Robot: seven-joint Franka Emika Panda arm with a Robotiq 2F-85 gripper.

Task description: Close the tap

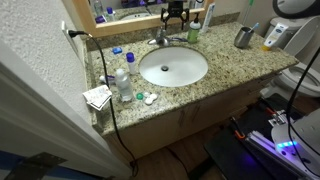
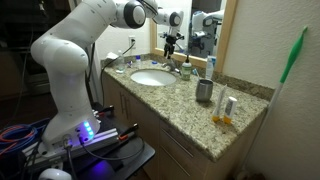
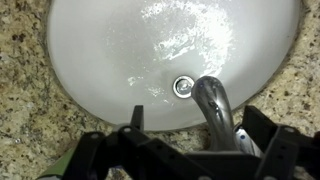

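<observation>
Looking through the wrist view, I see the tap (image 3: 212,102) at the near rim of the white basin (image 3: 100,60), its spout between the gripper's (image 3: 190,128) spread jaws, nearer the right one. The granite counter (image 3: 20,80) surrounds them.

Tap (image 1: 161,38) behind basin (image 1: 173,67), hand (image 1: 175,19) above tap.

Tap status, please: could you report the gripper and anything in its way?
Gripper open, hovering above the tap. Spout over the basin. Nothing between fingers and tap.
</observation>
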